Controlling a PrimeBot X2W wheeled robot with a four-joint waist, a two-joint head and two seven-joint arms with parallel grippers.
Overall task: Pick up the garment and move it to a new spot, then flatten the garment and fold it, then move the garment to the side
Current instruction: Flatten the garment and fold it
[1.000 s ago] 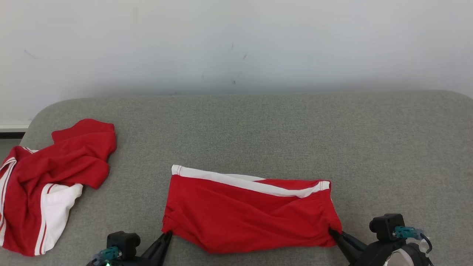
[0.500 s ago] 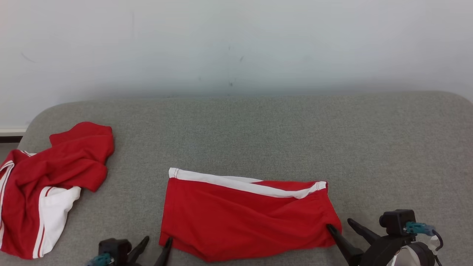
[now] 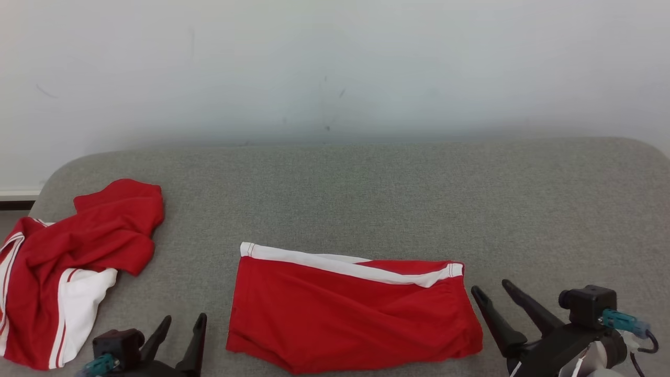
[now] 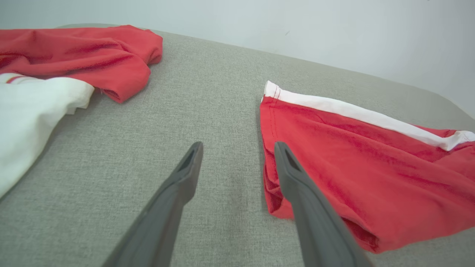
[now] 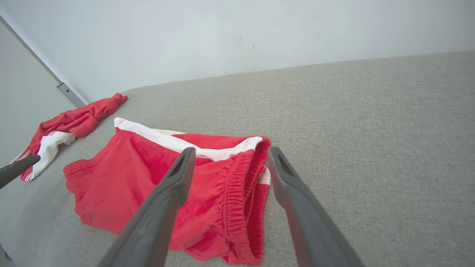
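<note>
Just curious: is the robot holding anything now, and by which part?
Nothing: left gripper and right gripper, fingers spread, sit beside the red shorts.

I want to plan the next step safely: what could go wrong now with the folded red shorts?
The red shorts lie loosely folded; if the left gripper or right gripper pinches only the top layer, the fold may open. Moved left, they could land on the crumpled garment.
</note>
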